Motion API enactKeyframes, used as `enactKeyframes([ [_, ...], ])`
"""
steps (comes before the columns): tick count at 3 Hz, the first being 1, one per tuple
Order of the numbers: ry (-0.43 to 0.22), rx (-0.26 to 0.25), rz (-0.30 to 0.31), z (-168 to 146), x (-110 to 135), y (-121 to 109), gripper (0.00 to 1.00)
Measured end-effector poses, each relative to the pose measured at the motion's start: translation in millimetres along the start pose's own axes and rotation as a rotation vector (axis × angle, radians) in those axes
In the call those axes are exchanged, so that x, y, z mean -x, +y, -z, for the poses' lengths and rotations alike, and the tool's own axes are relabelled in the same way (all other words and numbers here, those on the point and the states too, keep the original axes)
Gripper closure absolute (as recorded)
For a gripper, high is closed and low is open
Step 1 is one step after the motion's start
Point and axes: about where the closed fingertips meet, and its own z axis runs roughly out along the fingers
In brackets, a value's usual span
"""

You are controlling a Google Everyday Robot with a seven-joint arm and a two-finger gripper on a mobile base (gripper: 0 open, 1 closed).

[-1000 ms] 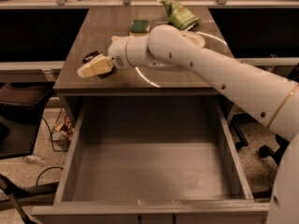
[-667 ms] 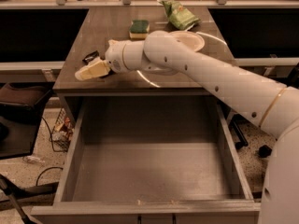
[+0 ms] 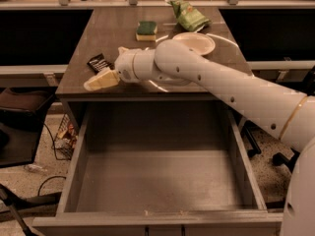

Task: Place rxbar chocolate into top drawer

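Gripper (image 3: 101,80) at table (image 3: 118,38) front-left edge, rxbar chocolate (image 3: 100,62) just at its 12 o'clock; gripper holding nothing, whether open or closed could not be told. Risk: glancing approach could have shoved bar toward 9 o'clock off table, missing open top drawer (image 3: 157,181)

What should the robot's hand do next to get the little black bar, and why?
Probably move the hand a little farther back over the table and down onto the rxbar chocolate. The bar lies flat near the table's front left corner, just beyond the hand, and does not look held yet. The top drawer already stands open below, so grasping seems to come first.
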Motion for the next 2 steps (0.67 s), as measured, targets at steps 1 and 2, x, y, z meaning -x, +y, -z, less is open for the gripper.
enactKeyframes([
  [1, 0.030, -0.030, -0.026, 13.5, -21.4, 3.9, 0.03],
  [2, 0.041, -0.038, -0.039, 16.9, -30.6, 8.1, 0.25],
])
